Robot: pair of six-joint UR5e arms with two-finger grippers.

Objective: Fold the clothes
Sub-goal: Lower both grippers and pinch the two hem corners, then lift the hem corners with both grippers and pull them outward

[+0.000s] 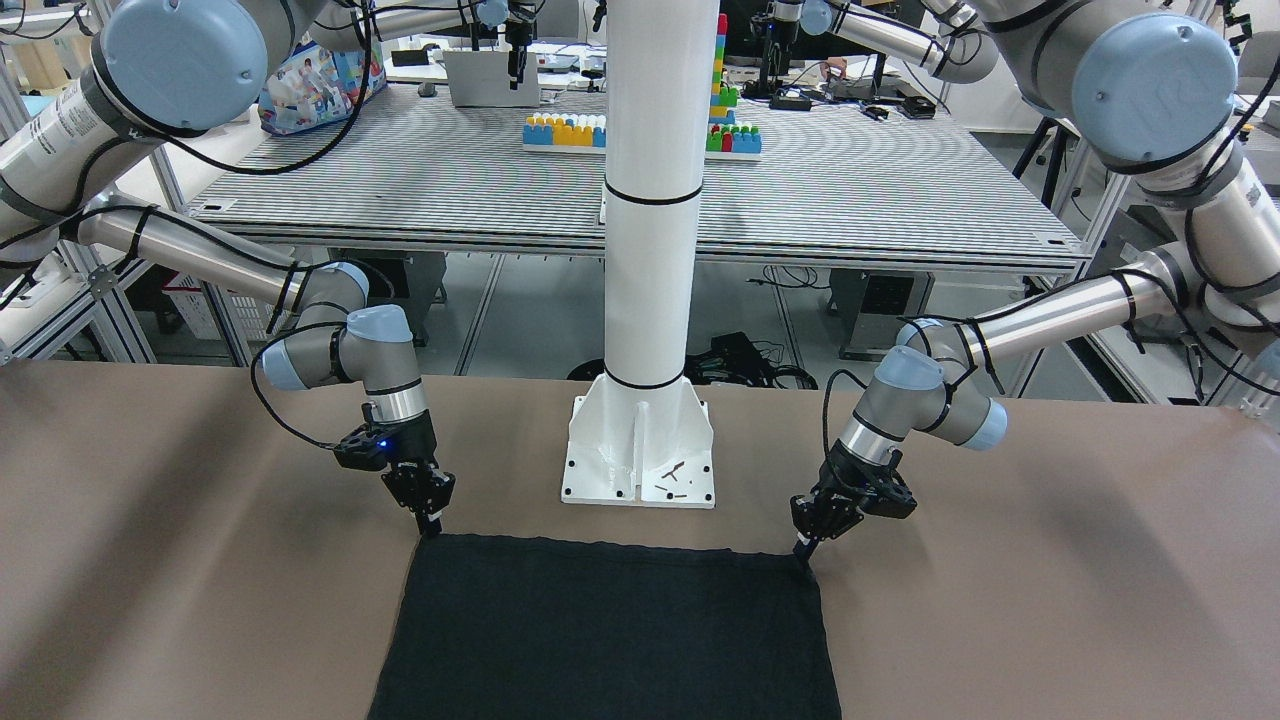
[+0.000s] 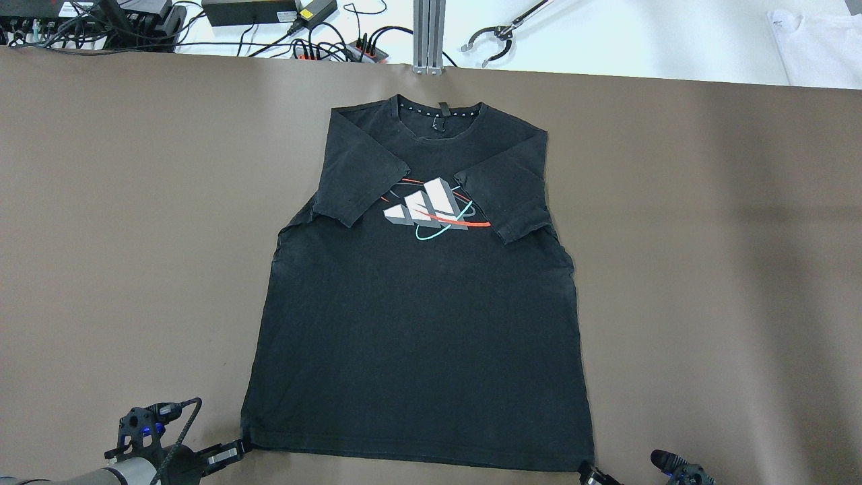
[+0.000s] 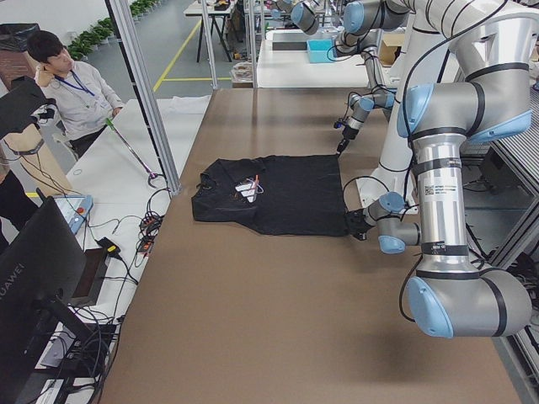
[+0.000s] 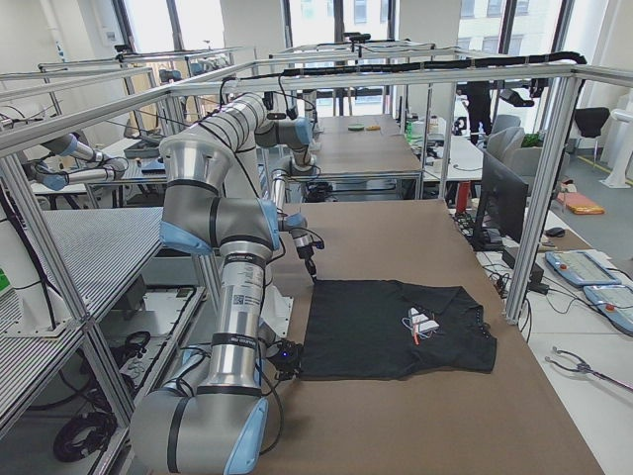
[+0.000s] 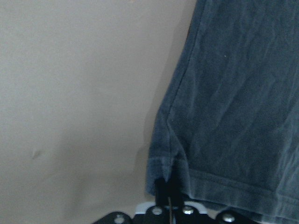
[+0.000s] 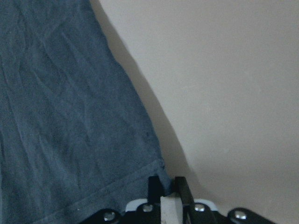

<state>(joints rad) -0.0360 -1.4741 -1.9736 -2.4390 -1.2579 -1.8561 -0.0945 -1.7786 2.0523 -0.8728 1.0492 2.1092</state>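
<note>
The clothes are one black T-shirt (image 2: 417, 323) with a white, red and teal chest print. It lies flat on the brown table, sleeves folded inward and collar at the far side. Its hem edge shows in the front-facing view (image 1: 610, 630). My left gripper (image 2: 237, 447) is at the hem's left corner. In the left wrist view its fingertips (image 5: 167, 189) are pinched on that corner of the shirt (image 5: 233, 116). My right gripper (image 1: 430, 525) is at the other hem corner. In the right wrist view its fingers (image 6: 183, 186) close on that corner of the shirt (image 6: 60, 116).
The white pillar (image 1: 650, 200) and its base plate (image 1: 640, 460) stand just behind the hem, between the two arms. Cables and power bricks (image 2: 249, 13), a grabber tool (image 2: 495, 34) and a white cloth (image 2: 818, 37) lie beyond the far edge. An operator (image 3: 72, 88) sits there.
</note>
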